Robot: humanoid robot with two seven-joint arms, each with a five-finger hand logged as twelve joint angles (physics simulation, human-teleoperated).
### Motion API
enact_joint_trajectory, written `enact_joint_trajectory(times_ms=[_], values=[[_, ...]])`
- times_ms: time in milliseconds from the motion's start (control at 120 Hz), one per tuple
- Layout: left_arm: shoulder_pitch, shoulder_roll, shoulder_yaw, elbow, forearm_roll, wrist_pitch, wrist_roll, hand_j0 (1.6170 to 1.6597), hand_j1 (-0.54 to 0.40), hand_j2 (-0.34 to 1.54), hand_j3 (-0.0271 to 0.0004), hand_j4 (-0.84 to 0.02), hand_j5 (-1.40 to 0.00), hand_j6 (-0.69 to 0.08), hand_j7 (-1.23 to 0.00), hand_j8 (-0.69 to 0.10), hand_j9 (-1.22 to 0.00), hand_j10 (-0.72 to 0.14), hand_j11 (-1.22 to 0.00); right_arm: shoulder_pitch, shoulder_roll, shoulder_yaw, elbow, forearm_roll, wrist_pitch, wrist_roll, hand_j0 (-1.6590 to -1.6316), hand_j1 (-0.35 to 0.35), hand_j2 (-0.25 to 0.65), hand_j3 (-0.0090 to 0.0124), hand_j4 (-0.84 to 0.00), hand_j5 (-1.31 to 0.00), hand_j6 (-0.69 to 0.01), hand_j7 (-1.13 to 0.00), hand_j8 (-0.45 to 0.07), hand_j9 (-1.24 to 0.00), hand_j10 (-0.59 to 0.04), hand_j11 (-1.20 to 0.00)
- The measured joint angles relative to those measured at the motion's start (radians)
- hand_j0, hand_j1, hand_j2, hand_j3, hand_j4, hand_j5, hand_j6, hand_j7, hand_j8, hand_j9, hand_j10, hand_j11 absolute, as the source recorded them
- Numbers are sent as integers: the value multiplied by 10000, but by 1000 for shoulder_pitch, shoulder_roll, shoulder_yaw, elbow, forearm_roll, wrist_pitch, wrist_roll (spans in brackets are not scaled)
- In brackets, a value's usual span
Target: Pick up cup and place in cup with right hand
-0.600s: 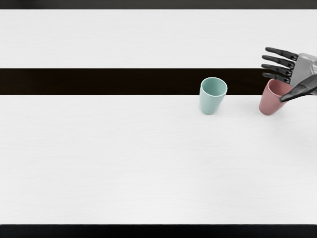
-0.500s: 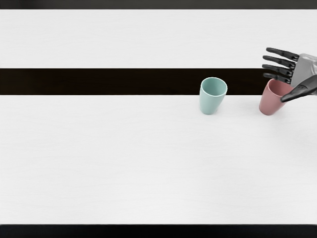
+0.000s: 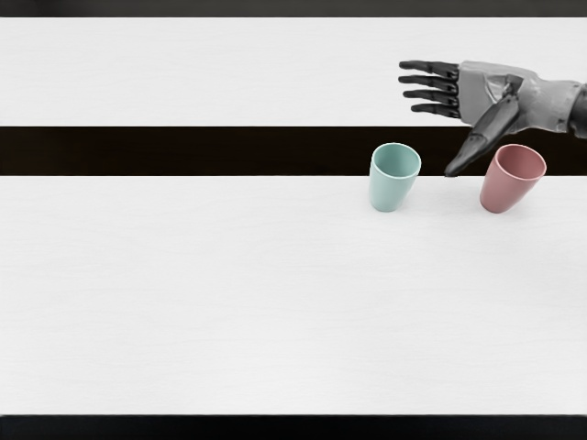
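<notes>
- The right hand [image 3: 491, 96] is wide open: its four dark fingers [image 3: 429, 81] are almost straight, with small gaps between them, and they point to the left side.
- The thumb [image 3: 479, 145] is spread well away from these fingers, toward the near side; its tip appears between the two cups.
- This hand has nothing in its hold, and I see no contact with a cup. How high it is above the table [image 3: 229, 293], I cannot tell.
- The pink cup [image 3: 504, 190] stands upright on the near side of the palm, near the thumb.
- The light green cup [image 3: 389, 190] stands upright too, left of the thumb tip.
</notes>
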Motion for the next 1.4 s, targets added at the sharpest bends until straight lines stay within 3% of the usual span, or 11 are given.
enact_joint_trajectory(times_ms=[142,225,250,367,425,483,558,758,858,975,1400], values=[[0,0,0,0,0,0,0,16581,3488,0,-1,1,-1,2,-1,2,-1,2,-1,63,29,-4,47,-132,-6,-2,-16581,-3491,17,0,-7,0,-3,0,-2,0,-1,1],[0,0,0,0,0,0,0,16581,3489,-1,-1,1,-1,2,-1,2,-1,1,-1,86,27,-45,145,-230,-117,-10,-16581,-3491,14,0,-10,-1,-10,0,-7,0,-5,0],[0,0,0,0,0,0,0,16581,3489,-1,-1,1,-1,2,-1,2,-1,1,-1,91,25,-58,173,-250,-157,-40,-16581,-3491,14,0,-11,-1,-12,0,-9,0,-6,0],[0,0,0,0,0,0,0,16581,3488,-1,-1,2,-1,3,-1,3,-1,2,-1,128,52,-97,240,-364,-332,-265,-16581,-3491,14,0,-16,-2,-21,0,-16,-1,-10,-1],[0,0,0,0,0,0,0,16581,3488,-1,-1,2,-1,3,-1,3,-1,2,-1,137,95,-108,254,-449,-408,-359,-16581,-3491,13,0,-18,-3,-25,0,-19,-2,-13,-1],[0,0,0,0,0,0,0,16581,3489,-1,-1,2,0,3,0,3,-1,2,-1,142,137,-120,258,-515,-457,-416,-16581,-3491,13,0,-21,-3,-29,0,-22,-2,-15,-1],[0,0,0,0,0,0,0,16581,3489,-1,-1,2,0,3,0,3,0,2,-1,143,188,-140,257,-575,-506,-454,-16581,-3491,12,0,-24,-4,-34,0,-26,-2,-18,-1],[0,0,0,0,0,0,0,16581,3489,-2,0,2,0,3,0,3,0,2,0,140,263,-212,240,-631,-672,-477,-16581,-3491,13,0,-26,-4,-40,0,-30,-3,-20,-2],[0,0,0,0,0,0,0,16581,3489,-2,0,2,0,3,0,3,0,2,0,127,277,-227,221,-637,-716,-465,-16581,-3491,14,0,-26,-4,-40,0,-30,-3,-20,-2],[0,0,0,0,0,0,0,16581,3489,-2,0,2,0,3,0,3,0,3,0,115,332,-234,143,-639,-742,-454,-16581,-3444,6,0,-67,-59,-81,-55,-72,-58,-62,-57],[0,0,0,0,0,0,0,16581,3489,-2,0,2,0,3,0,3,0,3,0,105,338,-253,99,-633,-712,-454,-16581,-1615,-296,0,-1599,-2050,-1614,-2045,-1605,-2048,-1594,-2047]])
